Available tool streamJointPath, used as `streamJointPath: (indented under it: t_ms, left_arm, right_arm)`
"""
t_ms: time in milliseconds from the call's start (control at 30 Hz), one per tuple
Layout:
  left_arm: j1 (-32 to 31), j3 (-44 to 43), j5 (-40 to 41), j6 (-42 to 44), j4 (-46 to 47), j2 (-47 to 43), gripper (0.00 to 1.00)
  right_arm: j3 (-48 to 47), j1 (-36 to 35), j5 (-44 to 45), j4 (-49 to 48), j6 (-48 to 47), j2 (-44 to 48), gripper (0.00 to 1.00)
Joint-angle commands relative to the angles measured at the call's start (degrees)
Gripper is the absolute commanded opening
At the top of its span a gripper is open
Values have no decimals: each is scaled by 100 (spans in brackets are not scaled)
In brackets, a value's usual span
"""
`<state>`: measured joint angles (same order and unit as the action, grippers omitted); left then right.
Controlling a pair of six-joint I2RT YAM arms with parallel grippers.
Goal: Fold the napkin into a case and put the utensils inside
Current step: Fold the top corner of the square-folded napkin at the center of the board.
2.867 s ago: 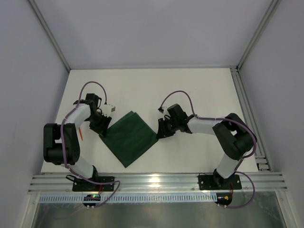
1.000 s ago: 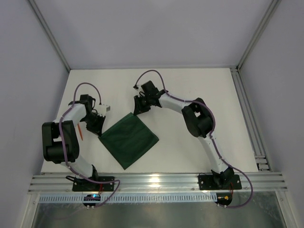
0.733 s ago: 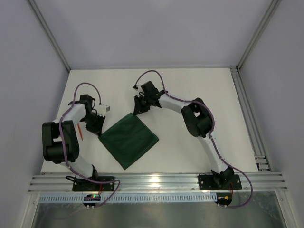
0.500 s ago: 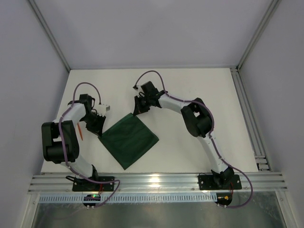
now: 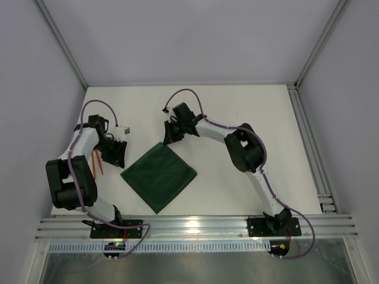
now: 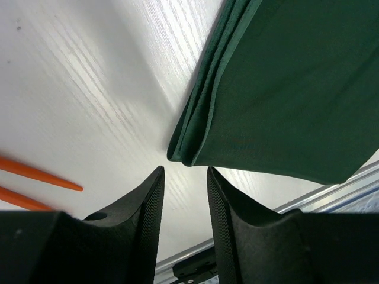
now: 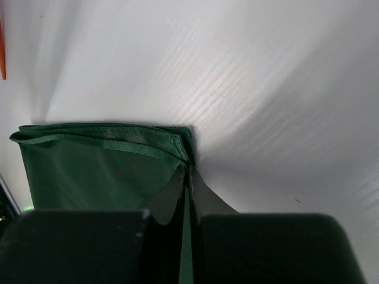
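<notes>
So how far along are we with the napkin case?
Done: the napkin lies folded into a layered square. In hand: the right gripper pinches its far corner; the left gripper is open at its left corner. Left: further folds, then loading the utensils.

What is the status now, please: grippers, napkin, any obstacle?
Right gripper shut on napkin, far corner. Left gripper open, off left corner. Utensils left of napkin, untouched. Nothing in the way.

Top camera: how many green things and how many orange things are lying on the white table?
Green: 1, the napkin
Orange: 2, the utensils
Total: 3
</notes>
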<state>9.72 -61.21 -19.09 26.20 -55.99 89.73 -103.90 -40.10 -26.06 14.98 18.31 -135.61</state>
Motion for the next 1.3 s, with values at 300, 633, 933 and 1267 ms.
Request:
streamJointPath:
  t_ms: [300, 633, 933, 1267]
  left_arm:
    - [171, 136, -340, 254, -553, 219, 38]
    - [171, 180, 27, 44, -168, 975, 44]
    - [153, 153, -217, 166, 18, 1143, 20]
    - [-39, -337, -270, 360, 211, 1397, 1]
  right_arm:
    - [98, -130, 49, -329, -29, 527, 4]
    - [177, -130, 102, -461, -2, 553, 4]
    - [221, -130, 66, -479, -2, 571, 4]
    - [308, -42, -39, -760, 15, 668, 4]
